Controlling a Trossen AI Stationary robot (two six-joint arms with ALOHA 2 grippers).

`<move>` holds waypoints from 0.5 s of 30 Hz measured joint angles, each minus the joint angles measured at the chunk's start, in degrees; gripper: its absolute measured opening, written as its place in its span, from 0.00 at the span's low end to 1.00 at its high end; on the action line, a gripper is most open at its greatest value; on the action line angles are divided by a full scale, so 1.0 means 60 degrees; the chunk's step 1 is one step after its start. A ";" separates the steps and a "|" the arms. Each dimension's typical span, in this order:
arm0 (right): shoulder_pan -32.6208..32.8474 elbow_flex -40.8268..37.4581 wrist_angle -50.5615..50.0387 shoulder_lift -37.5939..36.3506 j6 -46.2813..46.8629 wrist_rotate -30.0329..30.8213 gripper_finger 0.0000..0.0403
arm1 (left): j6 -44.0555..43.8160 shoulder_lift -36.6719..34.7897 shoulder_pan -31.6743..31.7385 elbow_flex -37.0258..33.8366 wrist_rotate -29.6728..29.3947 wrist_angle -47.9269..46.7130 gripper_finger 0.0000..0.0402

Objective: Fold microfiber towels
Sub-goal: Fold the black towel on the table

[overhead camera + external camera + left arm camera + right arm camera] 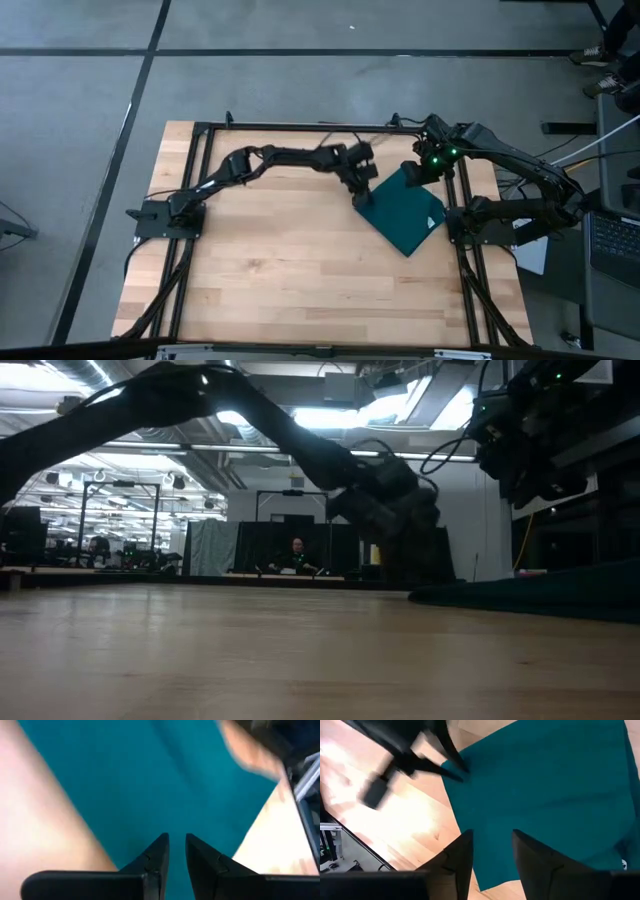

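Observation:
The dark teal microfiber towel point(408, 215) lies flat on the wooden table near its right edge, turned like a diamond; it also shows in the right wrist view point(545, 795) and low at the right in the low view point(540, 595). A small white tag point(623, 864) shows at one edge. My left gripper point(362, 197) reaches across from the left and stands over the towel's left edge, its fingers a narrow gap apart point(176, 840). My right gripper point(418, 172) hangs open and empty above the towel's far corner point(492, 837). My left gripper points down at the towel's left edge point(461, 774), its fingers slanting in from the table's left. The cloth lies flat beneath them. I cannot tell whether the fingertips touch it.
A black metal frame point(300, 127) runs along the table's edges, and its right rail point(463, 260) is close beside the towel. Bare wood point(290, 250) lies left of and in front of the towel. A person point(297, 555) sits far off in the room behind.

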 joint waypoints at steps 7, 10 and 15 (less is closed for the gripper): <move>0.0000 0.0000 0.0006 -0.0004 -0.0413 -0.0055 0.30 | -0.0284 0.0663 -0.0614 0.0067 -0.0112 0.0325 0.15; -0.0002 0.0000 0.0007 -0.0003 -0.0513 -0.0043 0.29 | -0.0361 0.0799 -0.0766 0.0124 -0.1202 -0.0654 0.15; -0.0004 0.0000 0.0001 0.0000 -0.0753 -0.0002 0.28 | -0.0459 0.0641 -0.0290 -0.0251 -0.1223 -0.1543 0.14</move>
